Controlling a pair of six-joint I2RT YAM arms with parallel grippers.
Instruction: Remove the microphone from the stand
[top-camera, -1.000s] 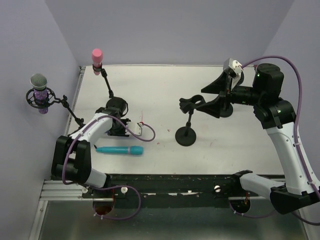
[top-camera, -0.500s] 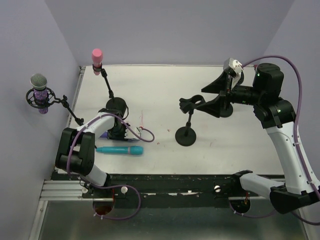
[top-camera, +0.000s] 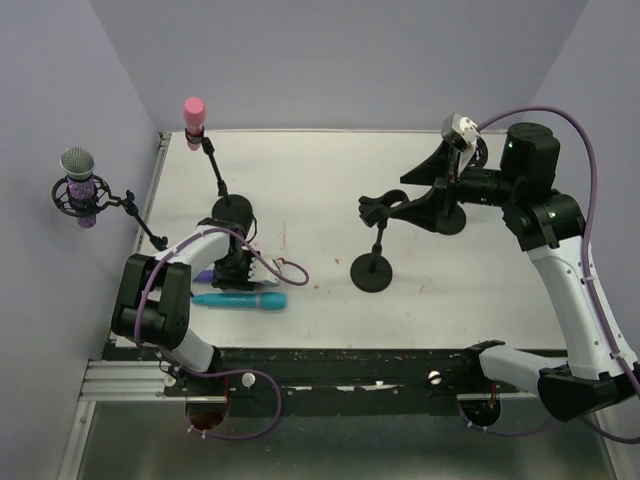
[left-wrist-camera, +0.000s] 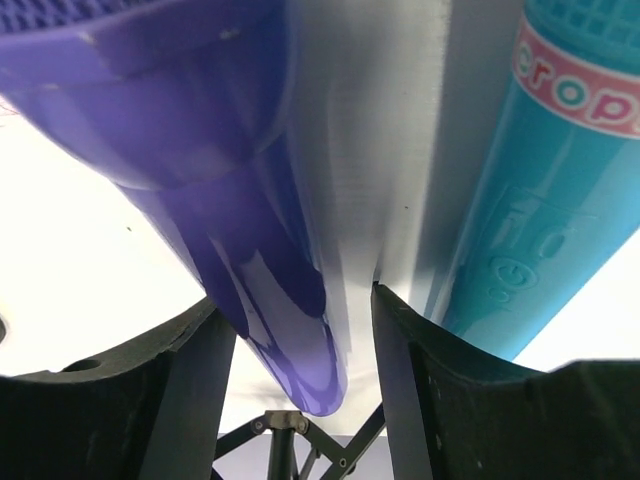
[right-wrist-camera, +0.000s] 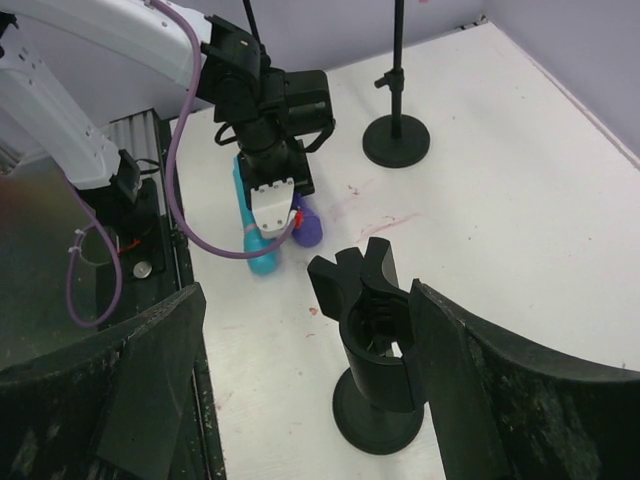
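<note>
A purple microphone (left-wrist-camera: 250, 250) lies on the white table beside a teal microphone (top-camera: 240, 299). My left gripper (top-camera: 232, 266) points down over the purple one, and its end (top-camera: 205, 275) pokes out to the left. The jaws are open around it, with a gap at the right finger (left-wrist-camera: 420, 390). The black stand (top-camera: 371, 271) is mid-table and its clip (right-wrist-camera: 375, 320) is empty. My right gripper (top-camera: 400, 200) is wide open, and the clip sits between its fingers, close to the right one.
A pink microphone (top-camera: 194, 112) is on a stand at the back left. A grey-headed microphone (top-camera: 78, 185) hangs in a shock mount beyond the table's left edge. Another round stand base (top-camera: 452, 222) is behind my right gripper. A purple cable (top-camera: 285, 270) loops beside my left wrist.
My left gripper's jaws have widened and let go of the purple microphone, which now rests on the table. My right arm has shifted only slightly.
</note>
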